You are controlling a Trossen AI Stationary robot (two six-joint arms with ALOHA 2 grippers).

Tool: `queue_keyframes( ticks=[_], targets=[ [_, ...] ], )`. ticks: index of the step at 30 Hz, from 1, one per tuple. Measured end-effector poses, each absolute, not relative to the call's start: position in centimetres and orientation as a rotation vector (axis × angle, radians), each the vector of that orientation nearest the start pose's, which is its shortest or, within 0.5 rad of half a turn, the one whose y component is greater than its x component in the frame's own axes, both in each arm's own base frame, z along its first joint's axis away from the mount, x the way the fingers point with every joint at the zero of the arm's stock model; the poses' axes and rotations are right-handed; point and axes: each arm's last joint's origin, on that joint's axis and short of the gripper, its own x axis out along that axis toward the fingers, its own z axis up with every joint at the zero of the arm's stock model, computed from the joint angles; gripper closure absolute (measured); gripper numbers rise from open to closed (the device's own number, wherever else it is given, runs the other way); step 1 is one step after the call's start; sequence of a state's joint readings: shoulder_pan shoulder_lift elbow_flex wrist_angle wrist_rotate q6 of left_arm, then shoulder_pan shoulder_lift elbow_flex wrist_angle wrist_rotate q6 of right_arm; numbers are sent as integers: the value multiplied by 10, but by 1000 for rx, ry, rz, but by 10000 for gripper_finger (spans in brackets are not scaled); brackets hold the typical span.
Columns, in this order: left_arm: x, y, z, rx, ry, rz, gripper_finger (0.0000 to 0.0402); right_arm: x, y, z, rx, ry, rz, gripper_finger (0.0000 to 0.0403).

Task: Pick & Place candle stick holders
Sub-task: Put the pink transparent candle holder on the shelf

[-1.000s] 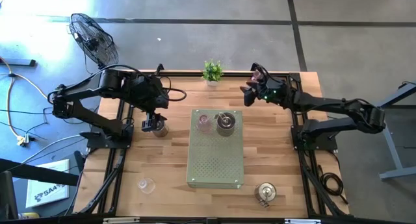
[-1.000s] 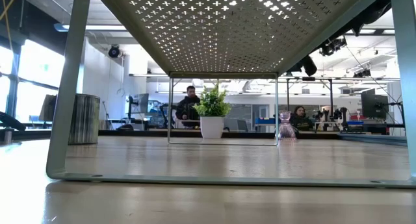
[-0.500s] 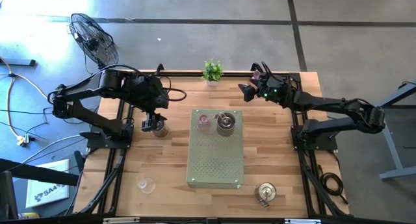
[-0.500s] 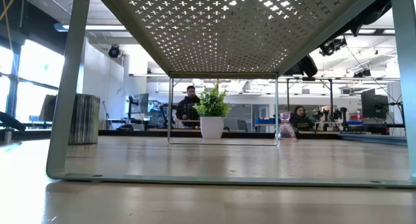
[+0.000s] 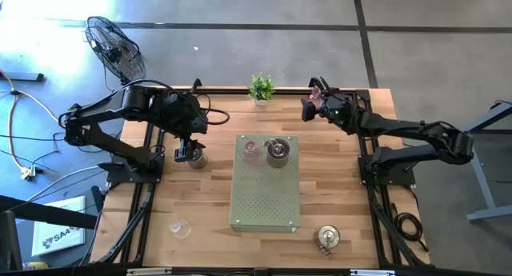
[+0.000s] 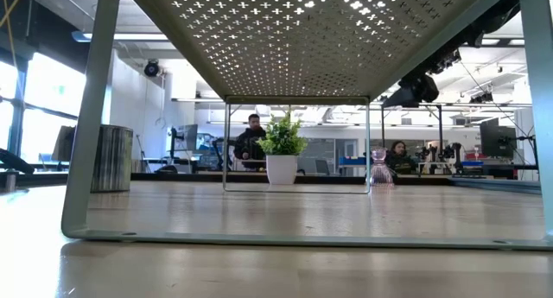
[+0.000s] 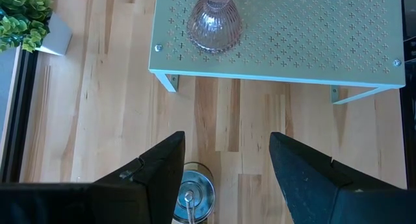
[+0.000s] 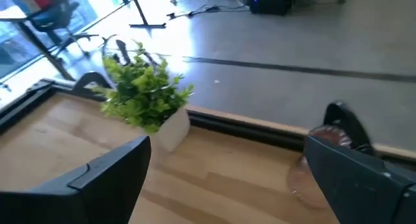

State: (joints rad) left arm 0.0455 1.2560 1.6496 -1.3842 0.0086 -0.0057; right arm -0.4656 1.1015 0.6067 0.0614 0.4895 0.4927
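Two holders (image 5: 266, 151) already sit on your perforated stand (image 5: 265, 198) as your right claw (image 5: 314, 102) hovers spread by a pink holder (image 5: 318, 90), while your left claw (image 5: 190, 154) hangs, half spread, high above a silvery one (image 7: 192, 197).

Overhead looks straight down — low camera shares its potted plant (image 5: 261, 87).

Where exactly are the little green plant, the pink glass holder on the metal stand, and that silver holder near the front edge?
Potted plant (image 5: 260, 88), high view, on its leaves.
Pink glass holder (image 7: 214, 26), left wrist view, on its ribbed base.
Silver holder (image 5: 326, 238), high view, on its round top.
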Motion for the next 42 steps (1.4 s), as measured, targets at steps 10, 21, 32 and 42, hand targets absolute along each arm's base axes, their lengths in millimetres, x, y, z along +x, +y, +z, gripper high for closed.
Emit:
queue_keyframes(
  ticks=[10, 21, 32, 42],
  targets=[
    [194, 9, 423, -32, 990, 37, 181, 198, -120, 228, 409, 242, -1162, 3],
    [194, 9, 423, -32, 990, 37, 181, 196, -147, 193, 542, 344, -1279, 3],
    [194, 9, 423, -32, 990, 36, 181, 201, -166, 169, 506, 381, -1380, 4],
    [194, 9, 423, -32, 990, 36, 181, 204, -176, 159, 500, 349, -1415, 4]
  ],
)
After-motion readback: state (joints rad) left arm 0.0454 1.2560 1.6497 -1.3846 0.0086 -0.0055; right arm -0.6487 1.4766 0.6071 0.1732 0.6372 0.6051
